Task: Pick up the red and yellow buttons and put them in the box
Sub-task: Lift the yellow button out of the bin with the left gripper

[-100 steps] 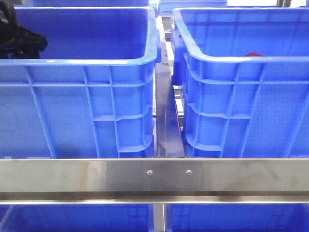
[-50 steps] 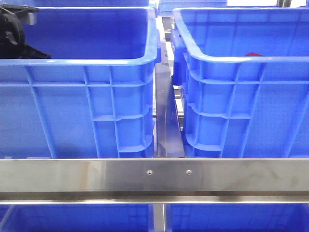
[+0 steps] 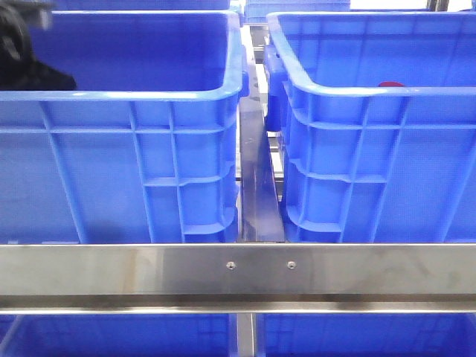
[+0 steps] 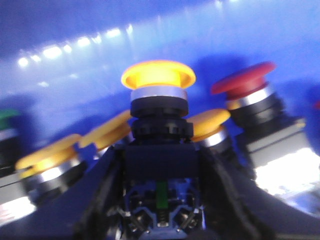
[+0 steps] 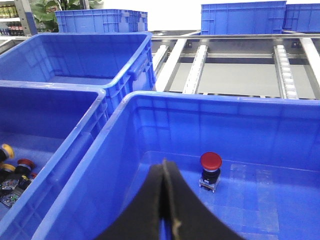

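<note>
My left gripper (image 4: 160, 155) is shut on the black body of an orange-yellow button (image 4: 158, 75), held above several more yellow buttons and a red button (image 4: 243, 85) inside the left blue crate (image 3: 149, 95). In the front view only the dark left arm (image 3: 18, 56) shows, at that crate's far left. My right gripper (image 5: 165, 169) is shut and empty, over the right blue box (image 5: 200, 97). A red button (image 5: 210, 161) stands upright on that box's floor; its cap peeks over the rim in the front view (image 3: 390, 84).
A steel rail (image 3: 238, 271) crosses in front of both crates, with a metal divider (image 3: 256, 186) between them. More blue crates (image 5: 100, 20) stand behind on a roller conveyor (image 5: 235, 75). Loose buttons (image 5: 12, 172) lie in the left crate.
The left arm has risen and drawn back to the left inside the left crate. The right crate and its red button have not moved.
</note>
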`<action>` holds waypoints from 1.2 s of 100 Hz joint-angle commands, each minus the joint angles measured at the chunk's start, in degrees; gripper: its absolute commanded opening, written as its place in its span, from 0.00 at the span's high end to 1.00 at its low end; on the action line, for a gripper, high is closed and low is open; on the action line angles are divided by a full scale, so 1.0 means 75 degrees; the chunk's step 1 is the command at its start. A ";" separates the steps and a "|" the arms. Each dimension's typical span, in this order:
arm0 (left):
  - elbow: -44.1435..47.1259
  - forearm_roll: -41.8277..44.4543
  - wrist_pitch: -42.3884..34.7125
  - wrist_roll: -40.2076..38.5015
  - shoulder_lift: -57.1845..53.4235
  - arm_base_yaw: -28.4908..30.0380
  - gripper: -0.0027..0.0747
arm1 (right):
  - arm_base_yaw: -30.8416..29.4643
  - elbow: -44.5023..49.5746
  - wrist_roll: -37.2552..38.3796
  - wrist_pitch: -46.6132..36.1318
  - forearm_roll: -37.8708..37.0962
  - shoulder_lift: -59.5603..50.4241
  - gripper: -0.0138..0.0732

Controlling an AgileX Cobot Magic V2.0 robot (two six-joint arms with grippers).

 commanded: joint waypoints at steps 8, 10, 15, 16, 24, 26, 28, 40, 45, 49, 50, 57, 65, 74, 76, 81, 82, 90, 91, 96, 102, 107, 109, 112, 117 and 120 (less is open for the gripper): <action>-0.0131 -0.0432 -0.0282 0.0007 -0.1179 -0.0051 0.99 | -0.0042 -0.0195 -0.0064 -0.0267 0.0167 -0.0007 0.92; -0.0075 -0.0537 -0.0282 0.0007 -0.1292 -0.0051 0.99 | -0.0042 -0.0195 -0.0064 -0.0267 0.0167 -0.0007 0.92; 0.0089 -0.0765 -0.0327 0.0007 -0.1578 -0.0051 0.99 | -0.0042 -0.0195 -0.0064 -0.0267 0.0167 -0.0007 0.92; 0.0148 -0.0840 -0.0320 0.0007 -0.1622 -0.0051 0.99 | -0.0042 -0.0195 -0.0064 -0.0267 0.0167 -0.0007 0.92; 0.0576 -0.1069 -0.0484 0.0007 -0.2169 -0.0125 0.99 | -0.0042 -0.0195 -0.0064 -0.0267 0.0167 -0.0007 0.92; 0.0716 -0.1069 -0.0542 0.0007 -0.2319 -0.0166 0.99 | -0.0042 -0.0195 -0.0064 -0.0267 0.0167 -0.0007 0.92; 0.0859 -0.1069 -0.0611 0.0007 -0.2469 -0.0215 0.99 | -0.0042 -0.0195 -0.0064 -0.0267 0.0167 -0.0007 0.92; 0.1695 -0.1069 -0.0996 0.0007 -0.3362 -0.0551 0.99 | -0.0042 -0.0195 -0.0064 -0.0267 0.0167 -0.0007 0.92; 0.2013 -0.1069 -0.1122 0.0007 -0.3745 -0.0720 0.99 | -0.0042 -0.0195 -0.0064 -0.0267 0.0167 -0.0007 0.92; 0.2255 -0.1069 -0.1189 0.0007 -0.4070 -0.0889 0.99 | -0.0042 -0.0195 -0.0064 -0.0267 0.0167 -0.0007 0.92; 0.2293 -0.1069 -0.1208 0.0007 -0.4126 -0.0918 0.99 | -0.0042 -0.0195 -0.0064 -0.0267 0.0167 -0.0007 0.92; 0.2646 -0.1121 -0.1259 0.0007 -0.4666 -0.1255 0.99 | -0.0042 -0.0195 -0.0064 -0.0267 0.0167 -0.0007 0.92; 0.2956 -0.1181 -0.1259 0.0007 -0.5231 -0.1760 0.99 | -0.0042 -0.0195 -0.0064 -0.0263 0.0167 -0.0007 0.92; 0.3183 -0.1181 -0.1259 0.0007 -0.5830 -0.2350 0.99 | -0.0042 -0.0195 -0.0064 -0.0237 0.0167 -0.0007 0.92; 0.3220 -0.1181 -0.1259 0.0007 -0.5954 -0.2500 0.99 | -0.0042 -0.0195 -0.0064 -0.0227 0.0167 -0.0007 0.92; 0.3283 -0.1181 -0.1259 0.0007 -0.6213 -0.2851 0.99 | -0.0042 -0.0195 -0.0064 -0.0212 0.0167 -0.0007 0.92; 0.3299 -0.1181 -0.1259 0.0007 -0.6280 -0.2948 0.99 | -0.0042 -0.0195 -0.0064 -0.0212 0.0167 -0.0007 0.92; 0.3353 -0.1181 -0.1229 0.0007 -0.6564 -0.3469 0.99 | -0.0042 -0.0195 -0.0064 -0.0186 0.0167 -0.0007 0.92; 0.3352 -0.1181 -0.1229 0.0007 -0.6601 -0.3558 0.99 | -0.0042 -0.0195 -0.0064 -0.0186 0.0167 -0.0007 0.92; 0.3352 -0.1181 -0.1229 0.0007 -0.6707 -0.3853 0.99 | -0.0042 -0.0195 -0.0064 -0.0151 0.0167 -0.0007 0.92; 0.3352 -0.1181 -0.1229 0.0007 -0.6771 -0.4155 0.99 | -0.0042 -0.0195 -0.0064 -0.0073 0.0167 -0.0007 0.92; 0.3352 -0.1148 -0.1229 0.0007 -0.6783 -0.4371 0.99 | -0.0042 -0.0195 -0.0064 0.0010 0.0167 -0.0007 0.92; 0.3352 -0.1150 -0.1229 0.0007 -0.6783 -0.4447 0.99 | -0.0042 -0.0195 -0.0064 0.0046 0.0167 -0.0007 0.92; 0.3352 -0.1150 -0.1229 0.0007 -0.6783 -0.4548 0.99 | -0.0042 -0.0195 -0.0064 0.0157 0.0167 -0.0007 0.91; 0.3352 -0.1150 -0.1229 0.0007 -0.6783 -0.4638 0.99 | -0.0042 -0.0195 -0.0064 0.0324 0.0167 -0.0007 0.86; 0.3352 -0.1150 -0.1229 0.0007 -0.6767 -0.4672 0.99 | -0.0042 -0.0195 -0.0064 0.0426 0.0167 -0.0007 0.83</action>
